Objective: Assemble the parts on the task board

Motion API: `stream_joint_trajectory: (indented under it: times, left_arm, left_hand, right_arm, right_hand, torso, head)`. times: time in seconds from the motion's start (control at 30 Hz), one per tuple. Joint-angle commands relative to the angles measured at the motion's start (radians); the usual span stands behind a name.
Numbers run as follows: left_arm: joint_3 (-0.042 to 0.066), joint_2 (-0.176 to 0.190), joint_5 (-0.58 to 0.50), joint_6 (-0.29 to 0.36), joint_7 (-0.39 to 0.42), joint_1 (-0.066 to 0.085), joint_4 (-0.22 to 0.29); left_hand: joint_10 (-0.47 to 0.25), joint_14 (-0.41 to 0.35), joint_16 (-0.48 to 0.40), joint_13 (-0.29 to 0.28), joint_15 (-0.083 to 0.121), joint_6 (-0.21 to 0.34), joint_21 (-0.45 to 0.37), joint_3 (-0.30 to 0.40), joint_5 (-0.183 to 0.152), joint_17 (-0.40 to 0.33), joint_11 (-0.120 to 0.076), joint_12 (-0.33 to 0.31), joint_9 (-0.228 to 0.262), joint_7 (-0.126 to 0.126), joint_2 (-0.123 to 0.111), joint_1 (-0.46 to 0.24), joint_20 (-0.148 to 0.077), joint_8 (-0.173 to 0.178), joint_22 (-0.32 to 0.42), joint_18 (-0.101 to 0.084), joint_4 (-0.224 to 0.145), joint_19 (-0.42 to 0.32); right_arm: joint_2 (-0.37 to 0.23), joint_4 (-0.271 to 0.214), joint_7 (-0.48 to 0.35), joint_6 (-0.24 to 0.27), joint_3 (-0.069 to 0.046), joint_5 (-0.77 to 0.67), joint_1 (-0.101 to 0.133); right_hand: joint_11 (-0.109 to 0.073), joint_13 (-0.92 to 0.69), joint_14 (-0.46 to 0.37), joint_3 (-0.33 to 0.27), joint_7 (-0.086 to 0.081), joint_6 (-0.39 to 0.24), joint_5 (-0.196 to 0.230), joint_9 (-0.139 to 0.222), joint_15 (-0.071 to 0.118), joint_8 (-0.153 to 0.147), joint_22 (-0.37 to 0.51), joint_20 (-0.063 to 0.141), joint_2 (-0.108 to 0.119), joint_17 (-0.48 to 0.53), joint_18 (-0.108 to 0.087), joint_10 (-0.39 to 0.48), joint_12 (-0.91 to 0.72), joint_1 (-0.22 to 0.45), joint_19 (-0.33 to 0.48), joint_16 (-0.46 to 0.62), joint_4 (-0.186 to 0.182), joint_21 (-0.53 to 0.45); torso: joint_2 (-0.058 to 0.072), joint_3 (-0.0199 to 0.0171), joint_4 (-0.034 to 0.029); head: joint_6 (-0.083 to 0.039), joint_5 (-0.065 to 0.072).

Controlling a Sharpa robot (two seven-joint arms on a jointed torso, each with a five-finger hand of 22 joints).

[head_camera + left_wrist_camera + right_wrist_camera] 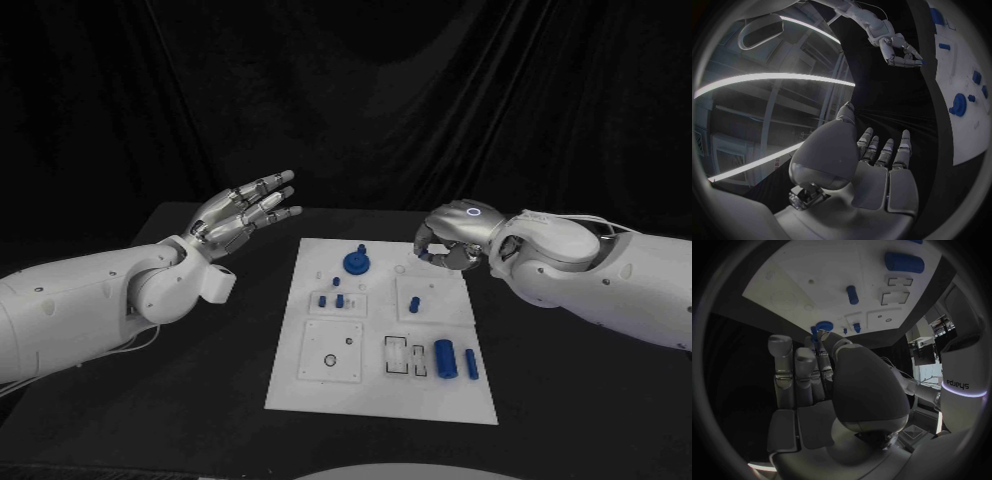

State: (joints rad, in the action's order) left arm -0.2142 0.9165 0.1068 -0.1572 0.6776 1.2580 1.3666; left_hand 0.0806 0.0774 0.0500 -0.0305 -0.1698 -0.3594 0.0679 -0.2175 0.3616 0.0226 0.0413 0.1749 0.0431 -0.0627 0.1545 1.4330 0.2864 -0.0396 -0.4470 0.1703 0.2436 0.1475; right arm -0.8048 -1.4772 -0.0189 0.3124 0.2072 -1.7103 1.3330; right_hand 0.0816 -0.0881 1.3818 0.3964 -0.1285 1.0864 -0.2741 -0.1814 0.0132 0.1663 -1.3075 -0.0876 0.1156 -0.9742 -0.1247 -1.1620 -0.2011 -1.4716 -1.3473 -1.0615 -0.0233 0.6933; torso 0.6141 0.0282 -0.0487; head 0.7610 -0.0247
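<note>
Over the task board (378, 395) (white, mid-table), the left hand (245, 213) hovers spread and empty beside it, while the right hand (450, 243), curled above the far edge, seemingly pinches a small blue part (922, 62), so lower slowly.

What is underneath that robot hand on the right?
Under the right robot hand lies the far edge of the white task board. Whether its curled fingers hold a part cannot be seen.
</note>
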Motion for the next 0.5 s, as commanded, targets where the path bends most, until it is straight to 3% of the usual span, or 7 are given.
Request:
stream_joint_trajectory:
  times: [0.03,0.1,0.13,0.2,0.3,0.43,0.5]
  left_arm:
    - [0.001,-0.002,-0.008,-0.005,0.045,-0.002,0.003]
    - [0.001,-0.003,-0.008,0.0,0.05,-0.003,0.004]
    - [0.001,-0.003,-0.008,0.003,0.053,-0.005,0.005]
    - [0.001,-0.002,-0.008,0.01,0.058,-0.008,0.008]
    - [0.001,0.001,-0.008,0.018,0.064,-0.012,0.014]
    - [0.001,0.011,-0.008,0.028,0.07,-0.015,0.028]
    - [0.001,0.018,-0.008,0.031,0.072,-0.017,0.035]
  left_hand:
    - [0.002,0.008,0.007,-0.002,0.002,-0.006,0.004,0.0,0.005,0.001,0.007,0.007,0.002,-0.003,0.0,0.012,0.001,-0.005,0.001,0.01,-0.008,0.006]
    - [0.003,0.006,0.006,-0.002,0.002,-0.007,0.003,0.0,0.006,0.001,0.007,0.008,0.002,-0.003,0.0,0.012,0.001,-0.005,0.009,0.01,-0.008,0.003]
    - [0.003,0.004,0.005,-0.002,0.003,-0.008,0.001,-0.001,0.008,0.0,0.008,0.009,0.002,-0.003,0.0,0.012,0.0,-0.006,0.018,0.01,-0.008,-0.001]
    - [0.004,-0.012,-0.002,-0.002,0.016,-0.009,-0.011,-0.006,0.008,-0.003,0.012,0.011,0.002,-0.006,0.003,0.012,-0.005,-0.005,0.054,0.008,-0.005,-0.02]
    - [0.002,-0.034,-0.013,-0.002,0.035,-0.013,-0.024,-0.014,0.007,-0.008,0.015,0.012,0.002,-0.009,0.006,0.012,-0.014,-0.006,0.1,0.008,-0.001,-0.045]
    - [0.002,-0.041,-0.017,-0.002,0.042,-0.012,-0.027,-0.017,0.007,-0.009,0.017,0.012,0.002,-0.011,0.007,0.012,-0.018,-0.005,0.112,0.008,0.001,-0.053]
    - [0.002,-0.041,-0.017,-0.002,0.042,-0.012,-0.027,-0.017,0.007,-0.009,0.017,0.012,0.002,-0.011,0.007,0.012,-0.018,-0.005,0.112,0.008,0.001,-0.053]
  right_arm:
    - [-0.005,-0.046,0.015,0.017,0.0,-0.003,0.011]
    - [0.001,-0.081,0.018,-0.012,0.0,-0.003,0.015]
    - [0.005,-0.094,0.02,-0.029,0.0,-0.003,0.012]
    - [0.017,-0.113,0.023,-0.057,0.0,-0.003,0.003]
    - [0.04,-0.122,0.023,-0.082,0.0,-0.003,-0.016]
    - [0.079,-0.114,0.02,-0.099,0.0,-0.003,-0.045]
    - [0.099,-0.105,0.02,-0.105,0.0,-0.003,-0.057]
  right_hand:
    - [-0.017,0.001,-0.003,0.006,0.0,-0.003,0.004,-0.001,0.003,-0.003,-0.083,0.004,0.004,0.001,-0.012,-0.026,0.004,-0.008,0.0,0.007,0.001,0.002]
    - [-0.017,0.001,-0.003,0.01,-0.001,-0.007,0.008,-0.001,0.003,-0.008,-0.083,0.004,0.004,0.003,-0.012,-0.027,0.006,-0.008,0.0,0.008,0.002,0.003]
    - [-0.017,0.002,-0.002,0.011,-0.001,-0.01,0.008,0.0,0.003,-0.01,-0.083,0.004,0.004,0.003,-0.012,-0.027,0.007,-0.008,0.0,0.008,0.002,0.003]
    - [-0.016,0.002,-0.001,0.013,-0.002,-0.014,0.009,0.0,0.003,-0.013,-0.083,0.004,0.005,0.003,-0.012,-0.026,0.008,-0.007,0.0,0.007,0.003,0.003]
    - [-0.015,0.003,-0.001,0.015,-0.003,-0.016,0.008,0.001,0.002,-0.015,-0.083,0.004,0.006,0.004,-0.012,-0.025,0.01,-0.007,0.001,0.008,0.003,0.003]
    - [-0.013,0.006,0.002,0.022,-0.006,-0.023,0.003,0.003,0.001,-0.023,-0.082,0.003,0.008,-0.001,-0.013,-0.021,0.017,-0.008,0.001,0.003,0.006,0.001]
    - [-0.012,0.006,0.003,0.024,-0.007,-0.026,0.001,0.003,0.0,-0.025,-0.082,0.003,0.01,0.0,-0.013,-0.02,0.019,-0.007,0.001,0.003,0.007,0.0]
  torso:
    - [0.0,0.0009,0.0]
    - [0.001,0.0009,0.0007]
    - [0.0,0.0012,0.0003]
    - [0.0,0.001,-0.0003]
    - [-0.002,0.0018,-0.001]
    - [-0.006,0.0011,-0.0003]
    - [-0.015,0.0,0.0001]
  head:
    - [0.021,-0.012]
    - [0.049,-0.024]
    - [0.057,-0.026]
    - [0.084,-0.038]
    - [0.112,-0.051]
    - [0.112,-0.069]
    - [0.112,-0.085]
